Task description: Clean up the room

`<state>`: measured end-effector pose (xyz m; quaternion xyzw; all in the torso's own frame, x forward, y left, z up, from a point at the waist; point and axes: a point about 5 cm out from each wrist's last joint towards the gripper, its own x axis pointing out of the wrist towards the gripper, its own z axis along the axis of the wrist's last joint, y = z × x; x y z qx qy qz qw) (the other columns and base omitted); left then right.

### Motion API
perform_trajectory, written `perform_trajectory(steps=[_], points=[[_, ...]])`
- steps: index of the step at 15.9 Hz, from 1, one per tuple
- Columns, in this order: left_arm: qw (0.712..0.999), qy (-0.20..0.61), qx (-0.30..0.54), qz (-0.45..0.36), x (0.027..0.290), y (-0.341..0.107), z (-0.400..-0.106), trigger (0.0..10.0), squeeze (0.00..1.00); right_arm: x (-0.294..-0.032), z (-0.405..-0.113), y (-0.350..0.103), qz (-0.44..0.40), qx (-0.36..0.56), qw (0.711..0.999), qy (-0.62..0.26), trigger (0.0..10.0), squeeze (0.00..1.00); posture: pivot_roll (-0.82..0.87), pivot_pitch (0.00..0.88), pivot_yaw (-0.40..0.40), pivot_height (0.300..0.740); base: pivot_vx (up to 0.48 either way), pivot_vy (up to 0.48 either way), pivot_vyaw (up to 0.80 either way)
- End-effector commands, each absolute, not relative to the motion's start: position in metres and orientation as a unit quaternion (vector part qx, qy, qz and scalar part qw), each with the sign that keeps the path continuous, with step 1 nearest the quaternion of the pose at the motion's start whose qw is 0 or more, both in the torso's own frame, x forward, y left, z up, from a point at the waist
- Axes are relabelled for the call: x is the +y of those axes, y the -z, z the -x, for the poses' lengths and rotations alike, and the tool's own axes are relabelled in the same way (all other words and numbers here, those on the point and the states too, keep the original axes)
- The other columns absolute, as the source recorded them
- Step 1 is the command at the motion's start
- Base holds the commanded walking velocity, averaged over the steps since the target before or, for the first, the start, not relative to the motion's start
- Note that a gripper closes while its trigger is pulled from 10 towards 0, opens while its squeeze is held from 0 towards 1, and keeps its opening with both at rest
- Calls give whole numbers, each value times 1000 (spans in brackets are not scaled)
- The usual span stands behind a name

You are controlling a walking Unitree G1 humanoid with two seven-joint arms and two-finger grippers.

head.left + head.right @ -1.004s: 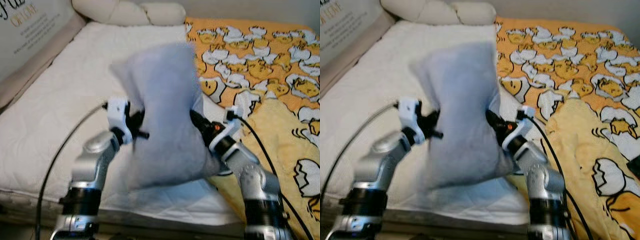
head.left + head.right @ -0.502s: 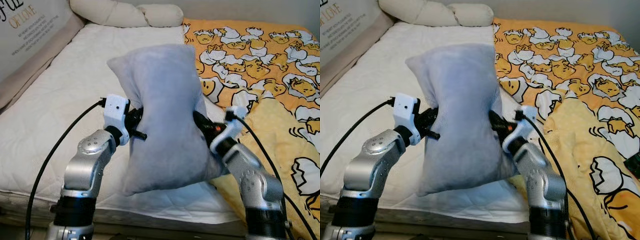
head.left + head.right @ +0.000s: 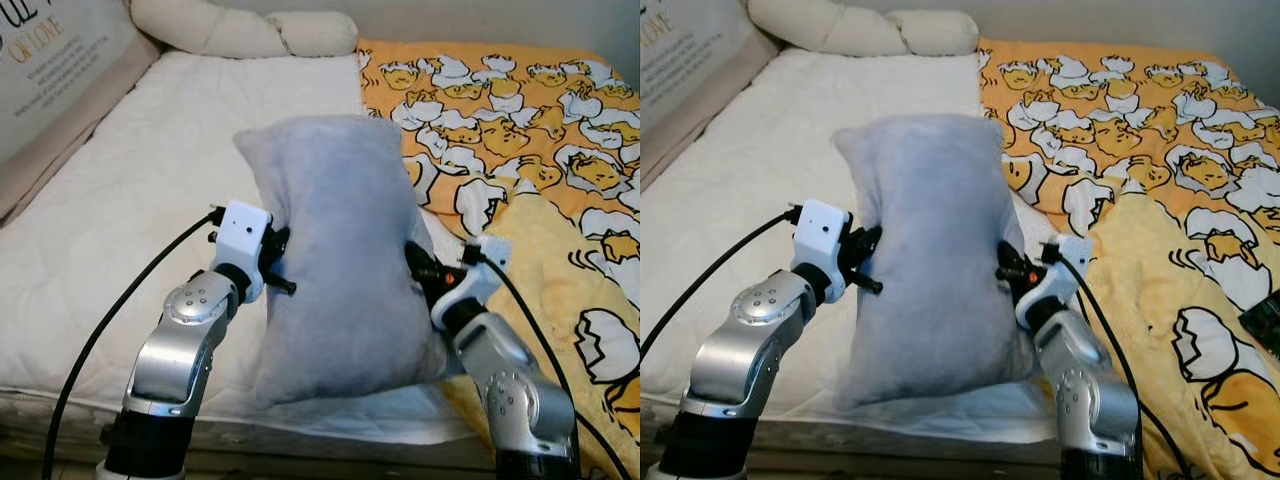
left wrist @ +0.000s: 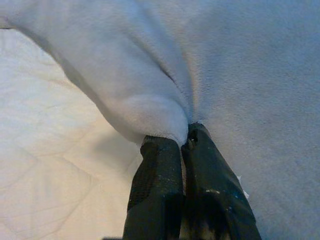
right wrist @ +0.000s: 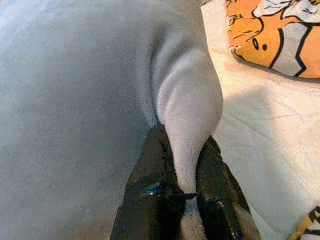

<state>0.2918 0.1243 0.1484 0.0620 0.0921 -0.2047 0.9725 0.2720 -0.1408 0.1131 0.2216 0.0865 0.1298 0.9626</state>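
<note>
Grey pillow (image 3: 335, 250) is held over white mattress (image 3: 130, 190).

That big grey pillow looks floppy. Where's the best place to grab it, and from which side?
By its two long side edges, one claw from each side. The grey pillow is soft, so each edge bunches into a fold to pinch: the left claw and right claw are each shut on one, holding it upright over the white mattress.

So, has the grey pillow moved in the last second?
Yes. Pinched by the left gripper and right gripper, the grey pillow has sunk a little: its top lies farther below the cream bolster, its lower end nearer the white mattress.
</note>
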Motion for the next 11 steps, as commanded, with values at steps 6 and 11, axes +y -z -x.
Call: perform_trajectory(steps=[6,11], points=[[973,191,88,-92,133,-152,-291,10000,0,-136,-269,-125,-225,68,962,-139,10000,0,-91,0,7,740,0,351,0],[971,190,97,-108,136,-146,-291,10000,0,-134,-269,-122,-212,84,963,-144,10000,0,-90,0,1,740,0,350,0]])
